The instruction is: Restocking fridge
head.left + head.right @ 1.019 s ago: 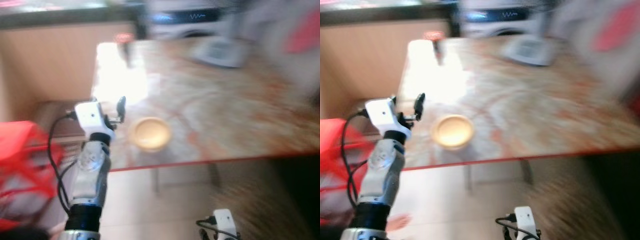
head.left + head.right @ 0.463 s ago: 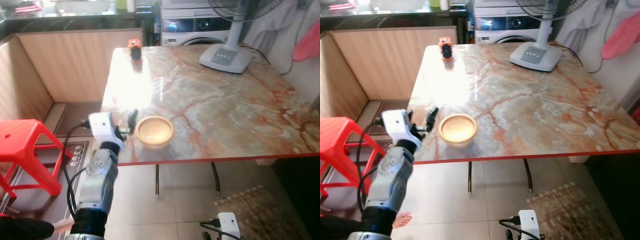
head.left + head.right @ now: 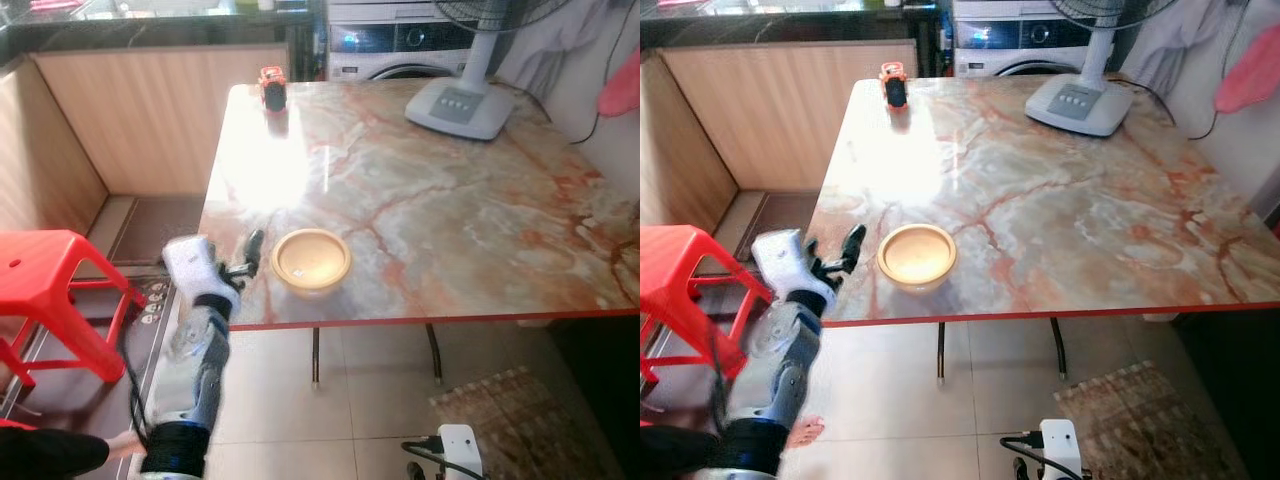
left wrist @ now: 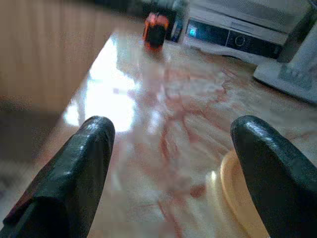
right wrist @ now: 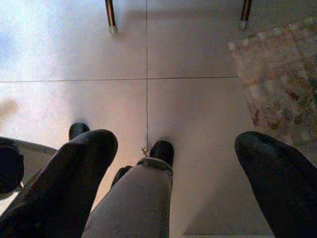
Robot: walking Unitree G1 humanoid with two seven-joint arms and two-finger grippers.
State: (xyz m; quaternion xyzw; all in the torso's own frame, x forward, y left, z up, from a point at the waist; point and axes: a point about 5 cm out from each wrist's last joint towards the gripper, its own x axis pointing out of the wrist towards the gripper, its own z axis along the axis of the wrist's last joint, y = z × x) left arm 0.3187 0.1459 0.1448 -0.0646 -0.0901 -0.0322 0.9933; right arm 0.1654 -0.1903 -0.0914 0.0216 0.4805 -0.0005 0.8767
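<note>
Marble-patterned table top [image 3: 1060,200] with a red edge takes up the middle of the head views, with a white washing machine [image 3: 1025,35] at the upper centre and a white fan base [image 3: 1078,103] on the far right part of the table. A red plastic stool [image 3: 45,285] stands at the left edge of the frame.

No fridge can be made out, so the thing nearest to hand is the shallow round yellow bowl [image 3: 917,255], resting near the table's front edge, lower left of centre. A small orange-and-black object [image 3: 894,83] sits far off at the table's back left corner.

The left gripper [image 4: 173,163] is raised at the table's front left corner, its two black fingers spread wide and holding nothing. The bowl lies just beside it, toward the right of the frame and apart from both fingers; in the left wrist view its rim shows against the inner side of one fingertip [image 4: 275,173]. The left arm is plainly the nearer one.

The right gripper [image 5: 173,163] hangs low, fingers apart and empty, pointed at the tiled floor [image 5: 198,99].
</note>
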